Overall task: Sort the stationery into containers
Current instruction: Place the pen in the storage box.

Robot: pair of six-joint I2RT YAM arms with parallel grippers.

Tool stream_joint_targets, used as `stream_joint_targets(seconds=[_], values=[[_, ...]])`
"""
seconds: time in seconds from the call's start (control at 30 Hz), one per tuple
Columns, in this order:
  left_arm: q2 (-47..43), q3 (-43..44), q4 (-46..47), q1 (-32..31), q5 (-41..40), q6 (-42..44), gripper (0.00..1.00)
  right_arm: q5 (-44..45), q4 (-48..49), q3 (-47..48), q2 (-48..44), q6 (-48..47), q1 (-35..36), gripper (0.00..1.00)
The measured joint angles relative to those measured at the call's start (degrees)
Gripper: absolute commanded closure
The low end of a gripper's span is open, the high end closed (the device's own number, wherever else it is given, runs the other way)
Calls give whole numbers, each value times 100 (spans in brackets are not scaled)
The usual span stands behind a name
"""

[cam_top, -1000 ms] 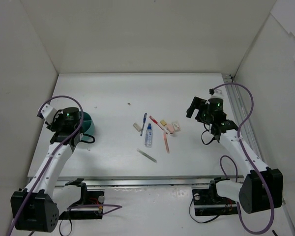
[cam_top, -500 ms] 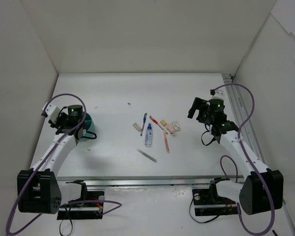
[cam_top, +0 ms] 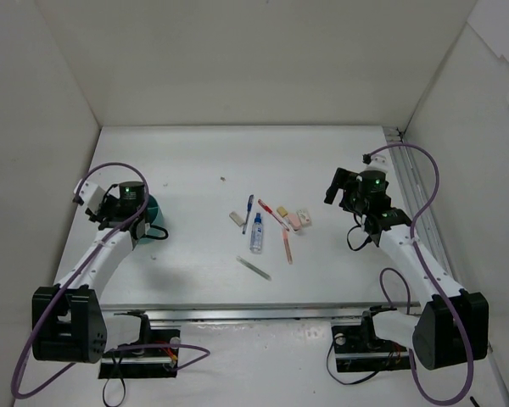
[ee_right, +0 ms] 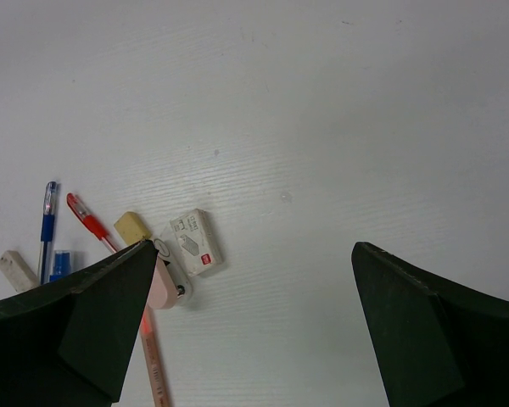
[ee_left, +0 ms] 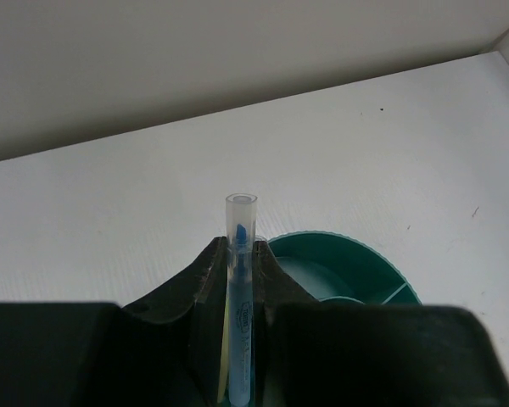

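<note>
Your left claw (ee_left: pixel 238 259) grips a clear blue-ink pen (ee_left: pixel 240 216) by the round teal cup (ee_left: pixel 360 259). Your right claw (ee_right: pixel 253 250) hangs wide over the bench (ee_right: pixel 322 127).

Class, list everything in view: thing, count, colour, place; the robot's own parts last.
Container: one, teal, left side, by left jaws.
Blue pen: one, centre cluster.
Red pen: one, centre cluster.
Grey pen: one, cluster's near edge.
Clear pen: one, blue ink, in left jaws.
Pink pencil: one, centre cluster.
Tube: one, white, blue-capped, centre cluster.
Erasers: four, centre cluster: white eraser, tan eraser, pink eraser, labelled eraser.
Left arm: jaws shut on clear pen.
Right arm: jaws open, right of cluster.
</note>
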Motion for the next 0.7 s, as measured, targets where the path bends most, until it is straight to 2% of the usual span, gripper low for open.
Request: stream_joint_targets(seconds=[0.33,0.57,0.7], values=[[214,-33,-420,-146,-22,-603,87,0,2,-7,-2,-11,2,2],[210,-33,-706,-293,-179,-817,56,-2,7,-107,-4,-9,2,2],[142,-31,-837,-498,-264,-866,45,-4,11,-107,-20,-9,2,2]])
